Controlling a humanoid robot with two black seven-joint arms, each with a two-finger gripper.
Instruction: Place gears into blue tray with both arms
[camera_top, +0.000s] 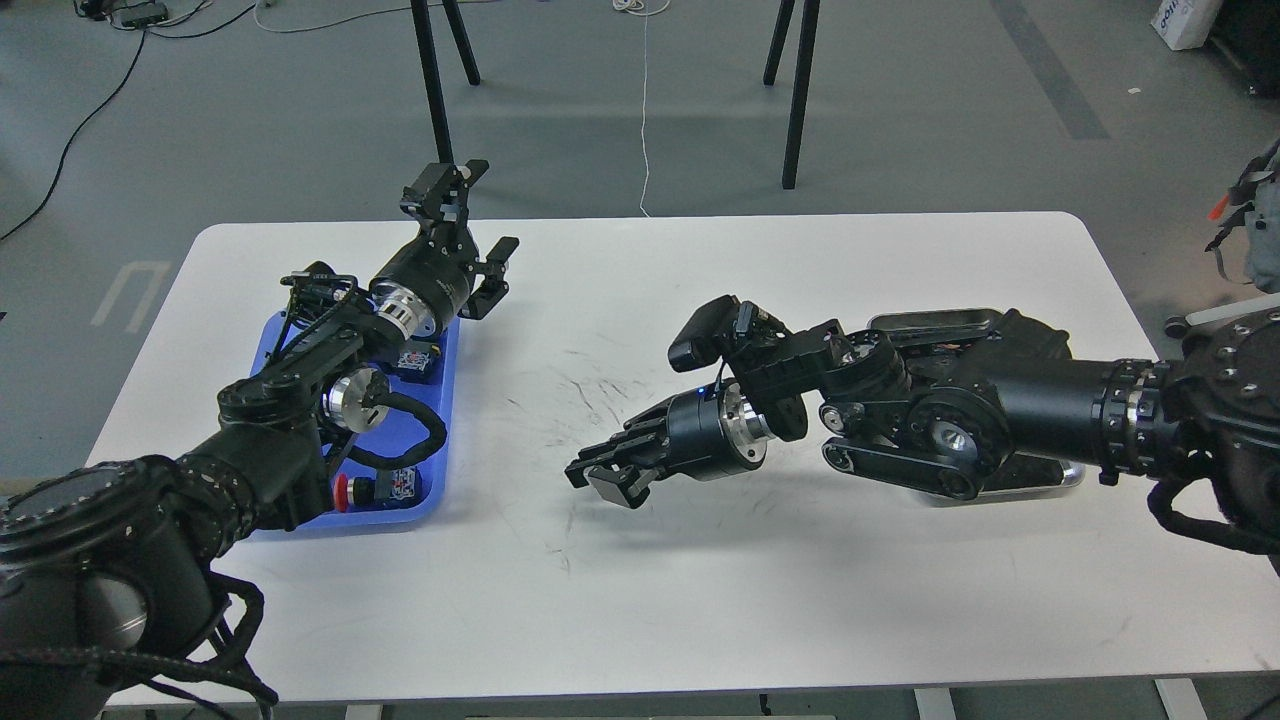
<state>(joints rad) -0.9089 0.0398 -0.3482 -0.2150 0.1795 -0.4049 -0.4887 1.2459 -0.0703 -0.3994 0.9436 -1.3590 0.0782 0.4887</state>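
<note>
The left end effector hangs at the bench's eleven o'clock, just past the far end of the blue tray, with its fingers spread wide apart and nothing between them. One finger points up past the far edge of the bench; the other sticks out toward three o'clock. The left arm runs back from it toward seven o'clock, lying over most of the tray and hiding much of its floor.

The right end effector sits near the middle of the bench, low over the scuffed white top, pointing toward eight o'clock. Its fingers are a small way apart, and I cannot tell whether anything is held between them. The right arm stretches back toward three o'clock and covers nearly all of the steel tray, of which only a far rim and a strip of near rim show.

The blue tray lies at the bench's nine o'clock, long side running away from the robot. In its near end sit a red push button and, just beside it at three o'clock, a small block; another small block shows in the far end, under the left wrist. The gears cannot be made out anywhere in this view; they may be hidden by the arms or too small to tell.
</note>
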